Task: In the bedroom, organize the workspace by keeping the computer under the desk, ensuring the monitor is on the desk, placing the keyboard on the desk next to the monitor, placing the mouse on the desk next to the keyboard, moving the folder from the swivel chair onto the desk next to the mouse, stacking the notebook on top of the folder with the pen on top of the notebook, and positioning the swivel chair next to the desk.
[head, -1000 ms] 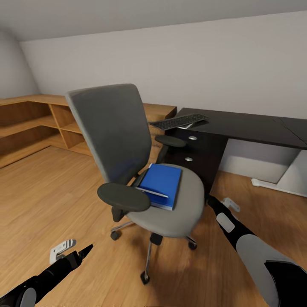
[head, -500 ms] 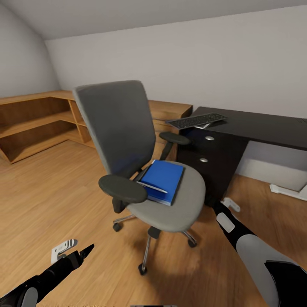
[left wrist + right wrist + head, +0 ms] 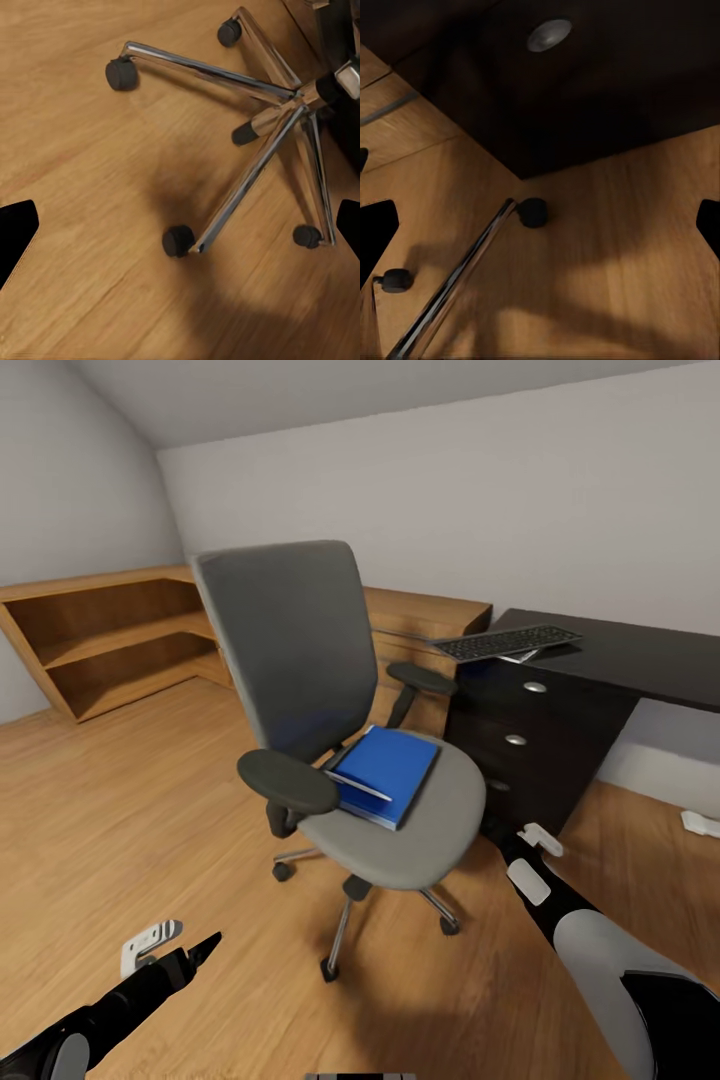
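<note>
Head view puts the step at fetching the folder [image 3: 385, 772], lying on the swivel chair [image 3: 400, 830] seat beside the desk [image 3: 610, 650] (both grippers spread wide, empty, low over the floor), so next an arm must rise toward it.

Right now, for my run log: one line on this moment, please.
folder: on swivel chair seat | keyboard: on desk | left gripper: open, empty | right gripper: open, empty

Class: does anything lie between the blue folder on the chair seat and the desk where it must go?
Yes. The chair's far armrest stands between the folder and the desk. A pen also lies across the folder.
</note>
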